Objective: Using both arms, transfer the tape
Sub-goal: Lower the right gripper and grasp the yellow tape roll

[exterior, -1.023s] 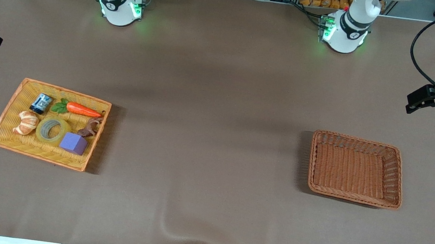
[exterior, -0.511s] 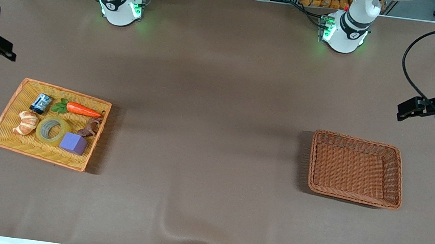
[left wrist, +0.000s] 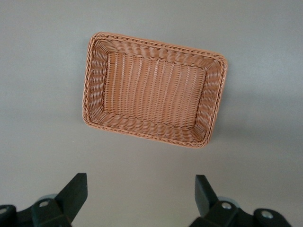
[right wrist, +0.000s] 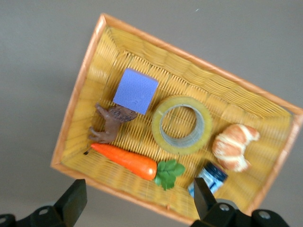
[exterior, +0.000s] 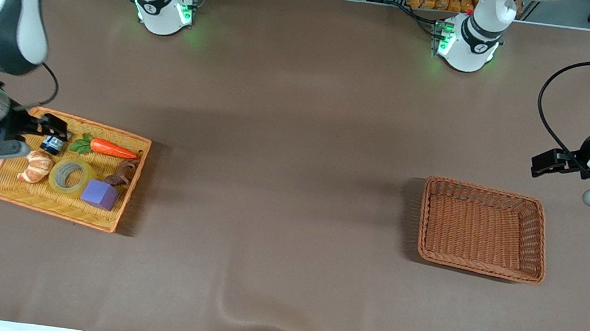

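Since the earlier frames the right arm has swung in from the edge of the front view and its right gripper (exterior: pixel 52 129) now hangs over the yellow tray (exterior: pixel 6 193), above the corner where the blue can (exterior: pixel 53 144) lies; the left gripper (exterior: pixel 545 163) has drifted only a little, toward the brown basket (exterior: pixel 478 266), and it hangs over bare surface (exterior: pixel 299 132) just beside that basket's rim, toward the left arm's end. The things in the tray have not shifted.

The jaws of the right gripper stand wide apart and grip nothing; in the right wrist view the two black fingers (right wrist: pixel 73 201) frame the tray from above. The jaws of the left gripper are likewise spread wide and empty, with the brown basket (left wrist: pixel 94 80) seen between them in the left wrist view.

The tape (exterior: pixel 72 177) lies flat in the yellow tray, ring side up, its grey-white core visible. It sits between the croissant (exterior: pixel 35 166) and the purple cube (exterior: pixel 100 194), touching or nearly touching both. The carrot (exterior: pixel 112 149) lies farther from the front camera than the tape, and the small brown animal figure (exterior: pixel 123 172) is just beside the cube. In the right wrist view the tape (right wrist: pixel 182 124) shows near the tray's middle
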